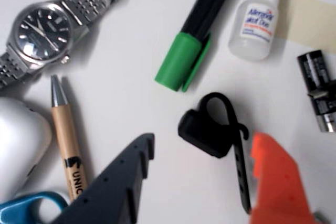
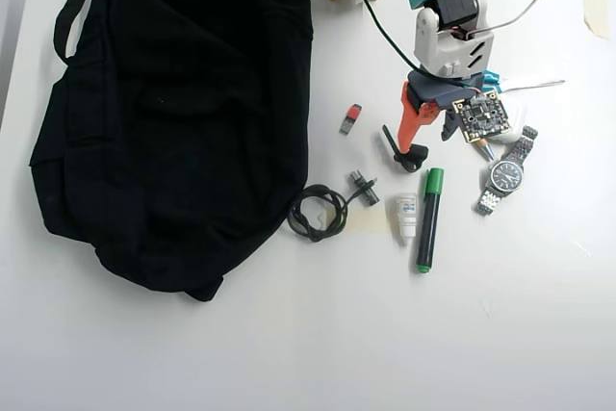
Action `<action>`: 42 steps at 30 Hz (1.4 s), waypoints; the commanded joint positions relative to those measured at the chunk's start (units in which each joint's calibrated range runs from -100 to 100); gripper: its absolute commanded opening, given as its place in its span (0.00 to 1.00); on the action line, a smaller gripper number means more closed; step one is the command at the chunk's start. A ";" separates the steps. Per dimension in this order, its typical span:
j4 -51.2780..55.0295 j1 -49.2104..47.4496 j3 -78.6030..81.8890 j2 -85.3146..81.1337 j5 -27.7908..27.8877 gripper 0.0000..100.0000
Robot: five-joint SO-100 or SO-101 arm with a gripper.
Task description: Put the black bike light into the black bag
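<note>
The black bike light [image 1: 207, 127] is a small rounded lump lying on the white table, its thin strap tail curling down toward the orange finger [image 1: 275, 182]. My gripper [image 1: 205, 142] is open and stands just behind and around the light, with the dark grey finger [image 1: 118, 184] on the left. Nothing is gripped. In the overhead view the gripper [image 2: 426, 139] hovers over the light [image 2: 414, 157], right of the big black bag [image 2: 173, 113], which lies slumped on the table's left side.
Close around the light lie a steel watch [image 1: 42, 30], a green-capped marker [image 1: 181, 61], a white dropper bottle [image 1: 255, 22], a wooden pen [image 1: 68, 140] and a black battery [image 1: 317, 90]. A coiled cable [image 2: 318, 211] and a small red-and-black stick [image 2: 350, 118] lie between light and bag.
</note>
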 commanded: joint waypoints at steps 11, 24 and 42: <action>-0.37 -0.85 0.81 -0.24 -0.29 0.35; -2.35 0.79 3.60 -0.15 -0.13 0.35; -10.28 1.02 3.51 5.24 -0.13 0.31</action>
